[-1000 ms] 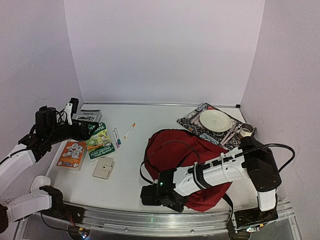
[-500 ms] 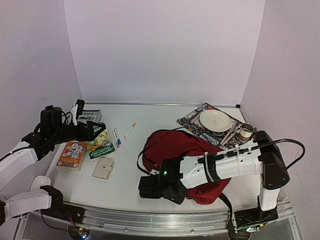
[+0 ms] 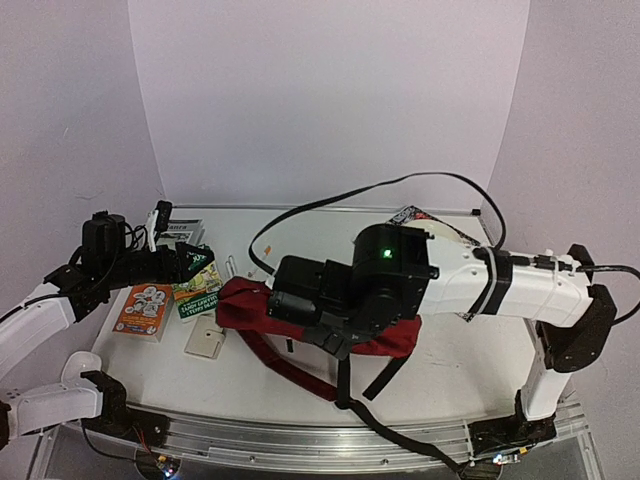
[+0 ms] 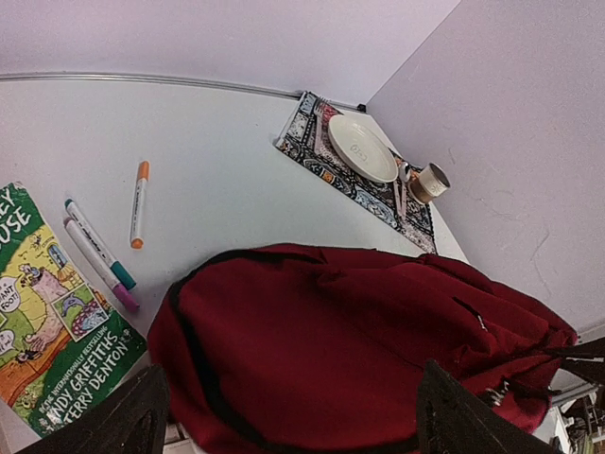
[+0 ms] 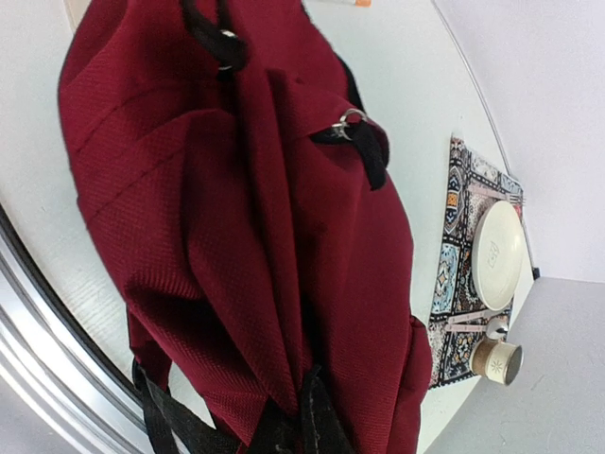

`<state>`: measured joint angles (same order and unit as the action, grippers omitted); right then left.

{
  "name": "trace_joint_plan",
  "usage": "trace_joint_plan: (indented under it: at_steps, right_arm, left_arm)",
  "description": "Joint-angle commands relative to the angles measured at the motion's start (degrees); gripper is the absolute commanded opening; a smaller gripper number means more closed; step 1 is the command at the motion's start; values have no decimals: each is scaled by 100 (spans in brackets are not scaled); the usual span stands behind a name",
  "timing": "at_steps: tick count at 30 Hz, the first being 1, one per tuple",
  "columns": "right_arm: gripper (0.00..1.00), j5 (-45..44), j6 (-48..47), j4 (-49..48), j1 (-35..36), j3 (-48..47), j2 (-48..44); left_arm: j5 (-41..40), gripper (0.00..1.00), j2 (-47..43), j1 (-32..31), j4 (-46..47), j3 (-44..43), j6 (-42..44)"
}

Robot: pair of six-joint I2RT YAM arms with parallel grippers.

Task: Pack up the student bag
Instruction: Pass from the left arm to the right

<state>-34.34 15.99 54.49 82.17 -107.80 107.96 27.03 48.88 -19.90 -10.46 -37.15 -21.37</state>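
Crimson cloth bunches at mid-table in the overhead view, where the dark red soft fabric student bag [image 3: 243, 305] droops beneath the right arm [image 3: 500, 285], its black straps [image 3: 345, 395] trailing toward 6 o'clock. At 9 o'clock lie three books: an orange paperback [image 3: 143, 308], a green paperback [image 3: 200, 297] and a pale one [image 3: 182, 228] that is half hidden. One beige wallet [image 3: 205, 342] sits beside them. From the left wrist, the left gripper [image 4: 291, 371] stands spread wide and holds nothing, facing the bag, which fills the frame from 4 to 8 o'clock. Three markers show at 9 o'clock, one orange-capped marker [image 4: 139, 203] alone and a teal-tipped marker [image 4: 99, 248] paired with a pink-tipped marker [image 4: 95, 267]. At 1 o'clock one patterned placemat [image 4: 304, 128] carries one white plate [image 4: 362, 148], with one small cup [image 4: 433, 180] alongside. From the right wrist, the right gripper [image 5: 295, 426] is pressed together on a gathered fold of the bag at 6 o'clock, and the rest sags away in deep creases. The bag looks limp and light, likely to fold or swing. A seam, strap or zipper edge should give a firmer hold than loose panel cloth.
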Motion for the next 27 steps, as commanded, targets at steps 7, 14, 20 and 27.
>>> trace_joint_plan:
  at_steps: [7, 14, 20, 27]
  right_arm:
    - [0, 479, -50, -185, -432, -983, -499]
    - [0, 889, 333, -660, -1249, -213, -968]
    - [0, 831, 269, -963, -1378, 111, -1098]
    - [0, 959, 153, -1328, -1388, 263, -1067]
  left_arm:
    - [82, 92, -110, -15, 34, -556, -17]
    - [-533, 92, -44, -19, -723, -1087, -554]
    - [-377, 92, -342, -15, -939, -681, -1601]
    - [362, 93, -353, -15, -516, 110, -2560]
